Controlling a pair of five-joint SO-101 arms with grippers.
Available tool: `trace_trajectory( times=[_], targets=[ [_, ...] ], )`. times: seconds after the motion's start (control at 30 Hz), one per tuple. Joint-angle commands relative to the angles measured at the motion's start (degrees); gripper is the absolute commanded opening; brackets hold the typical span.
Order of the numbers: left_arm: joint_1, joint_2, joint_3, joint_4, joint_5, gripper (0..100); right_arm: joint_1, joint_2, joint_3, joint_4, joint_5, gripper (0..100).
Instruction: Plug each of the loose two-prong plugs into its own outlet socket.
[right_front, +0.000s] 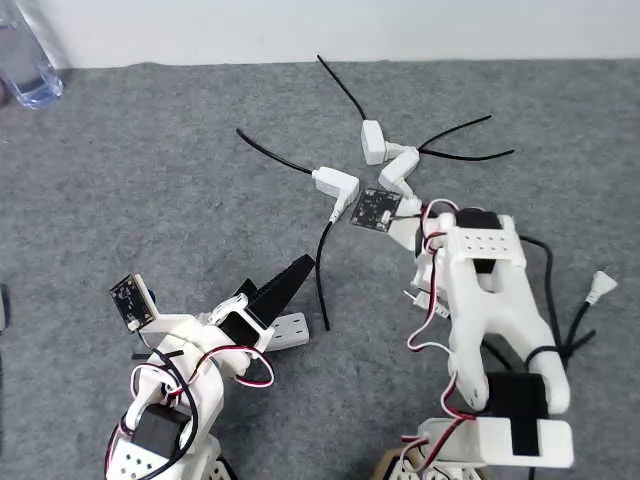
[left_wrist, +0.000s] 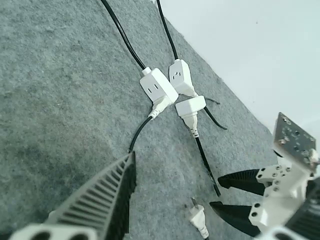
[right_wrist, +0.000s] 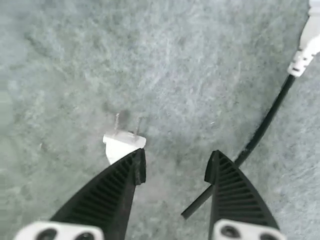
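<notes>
- Right gripper hangs low over the grey felt-like table cover, its black ribbed jaws spread open.
- Small white two-prong plug lies on the cover just beside one jaw's tip, outside the gap, with its prongs pointing away from the gripper.
- Left gripper sits well short of the sockets; it is open.
- White outlet socket on a black cord lies slots up with a white plug seated in its end.
- Second white socket lies near it, with a white plug on a short black cable seated against its end.
- Another white corded plug lies loose beside the right arm.
</notes>
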Motion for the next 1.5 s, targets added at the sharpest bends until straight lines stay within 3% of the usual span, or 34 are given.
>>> trace_trajectory(
  times=[0.0, 0.3, 0.53, 0.73, 1.13, 1.47],
  targets=[
    [0.09, -0.44, -0.48, 0.26, 0.00, 48, 0.22, -0.40, -3.25, 2.59, -2.20, 19.1],
    [0.09, -0.44, -0.48, 0.26, 0.00, 48, 0.31, -2.33, 3.08, 2.68, -2.55, 19.1],
    [0.09, -0.44, -0.48, 0.26, 0.00, 48, -2.59, -17.45, 11.34, 7.52, -2.64, 19.1],
    [0.09, -0.44, -0.48, 0.35, 0.00, 48, -5.32, -25.80, 24.88, -0.57, -4.66, 19.1],
    [0.09, -0.44, -0.48, 0.35, 0.00, 48, -5.05, -24.48, 27.60, -4.35, -0.88, 19.1],
    [0.09, -0.44, -0.48, 0.35, 0.00, 48, -4.79, -4.79, 19.60, -10.15, -1.23, 18.8]
  ],
)
